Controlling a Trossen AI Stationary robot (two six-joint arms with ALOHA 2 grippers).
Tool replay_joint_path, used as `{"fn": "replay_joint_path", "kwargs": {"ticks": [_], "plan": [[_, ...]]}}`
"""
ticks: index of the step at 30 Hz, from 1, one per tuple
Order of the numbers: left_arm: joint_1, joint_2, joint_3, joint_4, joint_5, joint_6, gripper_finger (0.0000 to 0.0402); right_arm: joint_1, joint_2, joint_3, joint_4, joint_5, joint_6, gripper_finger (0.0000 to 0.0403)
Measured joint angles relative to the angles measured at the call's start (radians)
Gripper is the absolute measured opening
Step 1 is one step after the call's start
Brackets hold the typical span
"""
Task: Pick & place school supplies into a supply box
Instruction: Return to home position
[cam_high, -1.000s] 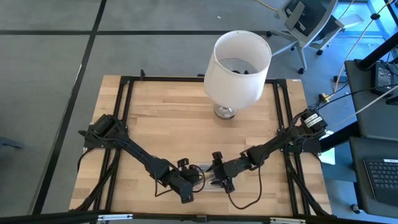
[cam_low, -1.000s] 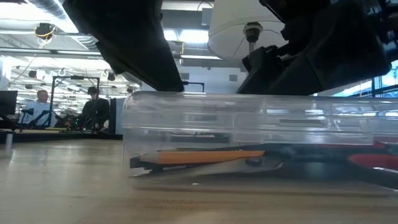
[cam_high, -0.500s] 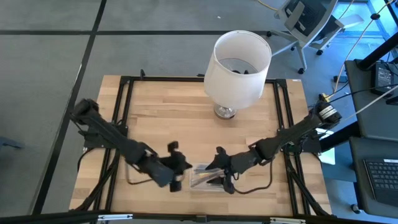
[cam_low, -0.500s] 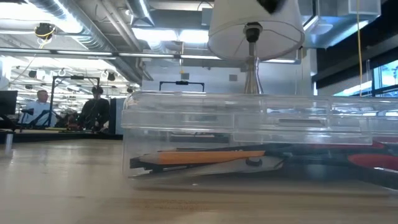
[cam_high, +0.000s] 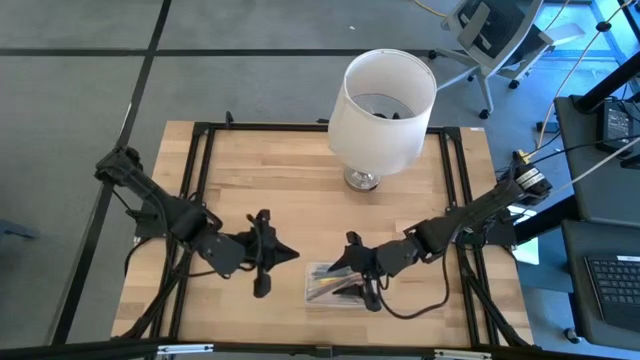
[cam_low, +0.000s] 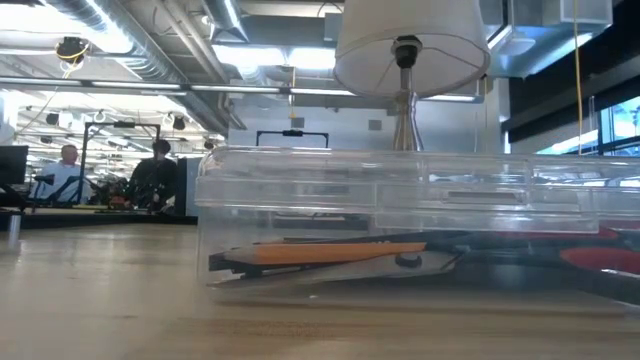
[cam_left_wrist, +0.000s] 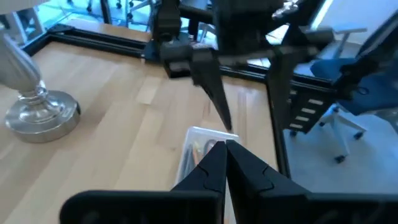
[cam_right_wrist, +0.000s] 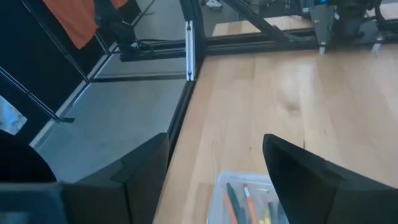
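Right gripper (cam_right_wrist: 216, 163) hangs spread wide over the right end of the closed supply box (cam_high: 311, 271), which lies lengthwise along the table's (cam_high: 300, 180) front edge, pencils (cam_low: 330, 250) inside. Left gripper (cam_left_wrist: 225, 153), fingers pressed together, sits just off its left end.

In the low view you lose the supply box (cam_low: 400, 220) past the right edge, and its cloudy wall blurs the contents: an orange pencil (cam_low: 330, 249) reads, but the red shape (cam_low: 600, 257) at the edge does not. The lampshade (cam_low: 410, 45) is cropped at the top. From above, the school supplies (cam_high: 325, 288) are too small to separate. The left gripper (cam_left_wrist: 225, 148), fingers pressed together, hides part of the box in its wrist view; the right wrist view crops it.
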Motion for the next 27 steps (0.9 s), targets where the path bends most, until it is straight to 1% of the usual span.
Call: {"fn": "replay_joint_path", "kwargs": {"ticks": [1, 3, 4, 6, 7, 9, 12, 14, 17, 19, 22, 24, 27], "plan": [[-0.003, -0.001, -0.008, 0.008, -0.002, 0.008, 0.0006, 0.005, -0.012, 0.000, -0.006, 0.008, 0.000, 0.0265], [-0.004, -0.018, -0.053, 0.045, 0.000, 0.025, 0.0005, 0.022, -0.041, 0.000, -0.020, 0.059, -0.014, 0.0265], [-0.003, -0.032, -0.087, 0.072, 0.003, 0.030, 0.0004, 0.035, -0.056, 0.000, -0.031, 0.098, -0.028, 0.0265], [0.008, -0.079, -0.180, 0.168, 0.055, 0.037, 0.0003, 0.065, -0.095, -0.035, -0.038, 0.198, -0.034, 0.0265], [0.020, -0.113, -0.237, 0.243, 0.100, 0.043, 0.0002, 0.079, -0.116, -0.059, -0.040, 0.235, -0.026, 0.0265], [0.041, -0.191, -0.369, 0.453, 0.204, 0.090, 0.0002, 0.107, -0.175, -0.131, -0.011, 0.281, 0.001, 0.0265], [0.079, -0.307, -0.587, 0.772, 0.323, 0.135, 0.0004, 0.138, -0.271, -0.239, 0.121, 0.302, 0.020, 0.0265], [0.103, -0.376, -0.718, 0.914, 0.349, 0.127, 0.0005, 0.148, -0.336, -0.314, 0.193, 0.303, 0.022, 0.0265], [0.126, -0.477, -0.875, 1.046, 0.350, 0.108, 0.0006, 0.162, -0.426, -0.433, 0.277, 0.330, 0.032, 0.0265], [0.142, -0.554, -0.948, 1.070, 0.352, 0.101, 0.0005, 0.171, -0.478, -0.501, 0.328, 0.338, 0.054, 0.0265], [0.165, -0.662, -1.015, 1.064, 0.356, 0.100, 0.0003, 0.187, -0.543, -0.580, 0.366, 0.339, 0.075, 0.0265], [0.183, -0.731, -1.036, 1.026, 0.371, 0.109, 0.0002, 0.189, -0.581, -0.614, 0.369, 0.339, 0.071, 0.0265], [0.211, -0.832, -1.052, 0.926, 0.376, 0.108, 0.0003, 0.188, -0.645, -0.658, 0.368, 0.341, 0.052, 0.0265]]}}
